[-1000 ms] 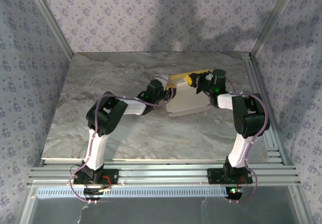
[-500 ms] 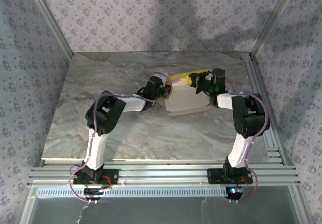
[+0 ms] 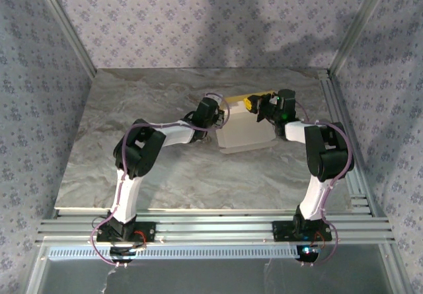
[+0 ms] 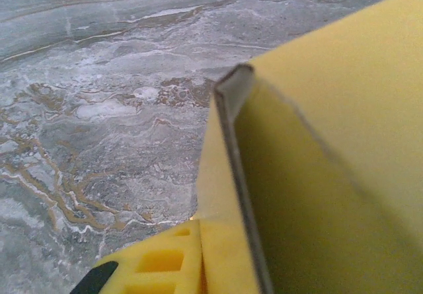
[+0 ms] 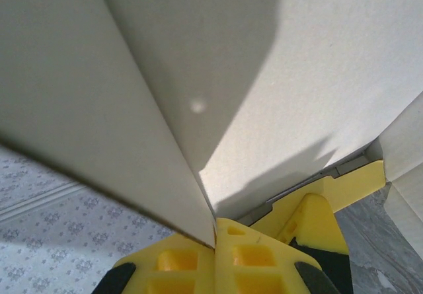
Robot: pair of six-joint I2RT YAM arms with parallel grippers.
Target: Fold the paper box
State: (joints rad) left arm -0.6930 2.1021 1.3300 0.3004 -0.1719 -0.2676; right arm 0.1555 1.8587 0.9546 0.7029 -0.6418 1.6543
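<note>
The paper box [image 3: 246, 134] lies at the table's back middle, cream face up with a yellow strip along its far side. My left gripper [image 3: 217, 114] is at the box's left edge. In the left wrist view a yellow flap of the box [image 4: 330, 142] stands on edge against my one visible finger [image 4: 158, 267]; the left gripper [image 4: 201, 241] is shut on it and the other finger is hidden behind the card. My right gripper [image 3: 260, 109] sits at the box's far right corner. In the right wrist view that gripper [image 5: 215, 231] pinches a cream panel [image 5: 264, 76] of the box between closed pads.
The marble table top [image 3: 132, 122] stretches left and in front of the box. Aluminium rails [image 3: 340, 122] run along the right side and a wider rail bed [image 3: 218, 228] along the near edge. Patterned walls enclose the back and sides.
My left gripper has stayed at the box's left edge, and its jaws have closed on the flap. The right arm and the box have barely moved.
</note>
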